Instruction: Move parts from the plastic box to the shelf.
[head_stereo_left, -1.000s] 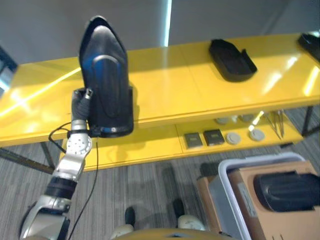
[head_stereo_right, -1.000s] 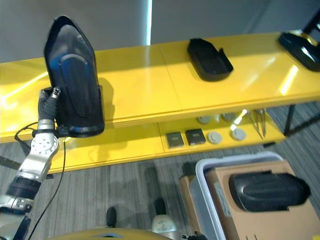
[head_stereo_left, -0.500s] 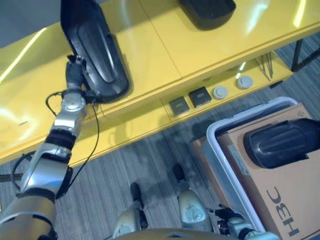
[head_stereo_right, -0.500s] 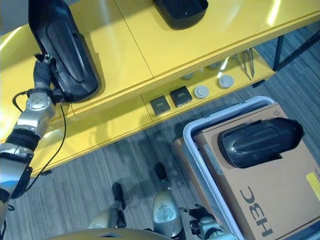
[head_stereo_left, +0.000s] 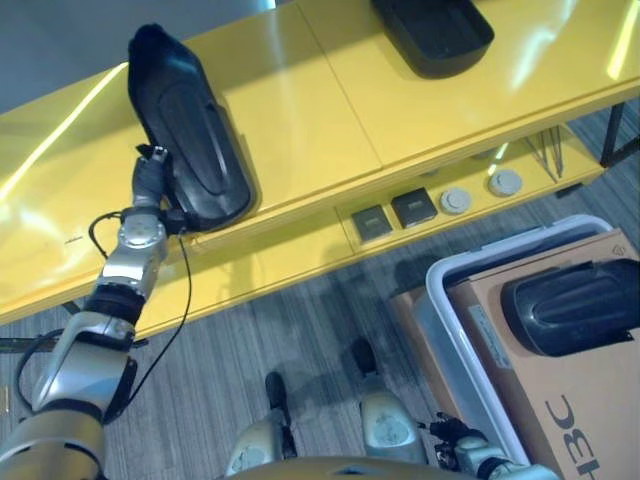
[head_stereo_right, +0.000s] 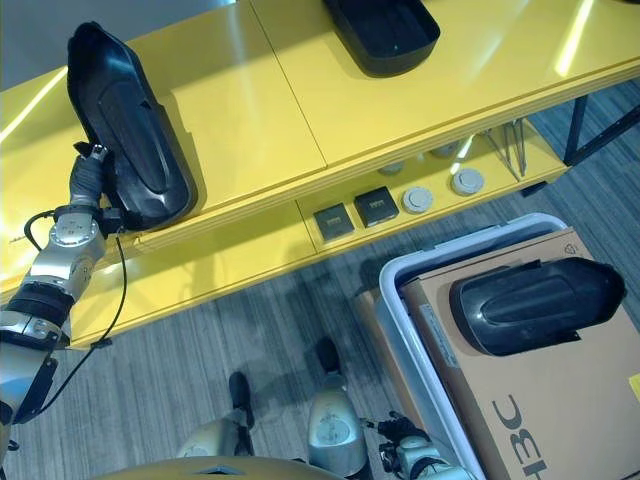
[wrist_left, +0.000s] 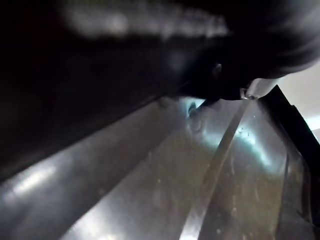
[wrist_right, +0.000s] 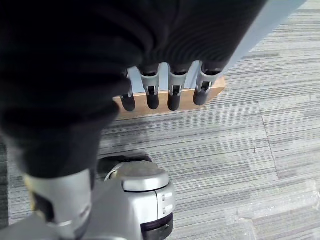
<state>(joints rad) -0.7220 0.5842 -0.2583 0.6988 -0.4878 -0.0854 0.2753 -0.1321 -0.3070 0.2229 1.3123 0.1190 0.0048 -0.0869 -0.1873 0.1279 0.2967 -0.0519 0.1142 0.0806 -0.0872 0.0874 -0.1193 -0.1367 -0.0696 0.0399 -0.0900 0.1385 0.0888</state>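
A long black moulded part (head_stereo_left: 185, 140) lies slanted on the yellow shelf's (head_stereo_left: 330, 120) top board, its near end at the front edge. My left hand (head_stereo_left: 150, 172) is at that near end, with its dark cover against the part. In the left wrist view the part's dark inner face (wrist_left: 150, 170) is very close. Another black part (head_stereo_left: 572, 305) rests on a cardboard box (head_stereo_left: 570, 410) inside the white plastic box (head_stereo_left: 447, 322) at lower right. My right hand (wrist_right: 150, 92) hangs over the carpet with straight fingers, holding nothing.
A third black part (head_stereo_left: 435, 30) lies on the shelf top to the right of the first. The lower shelf board holds two dark square pieces (head_stereo_left: 372, 222) and round grey discs (head_stereo_left: 456, 199). Grey carpet (head_stereo_left: 250, 340) runs between the shelf and the plastic box.
A second ago the left hand held the black part upright above the shelf; now it lies down on the top board. The view has also tipped downward.
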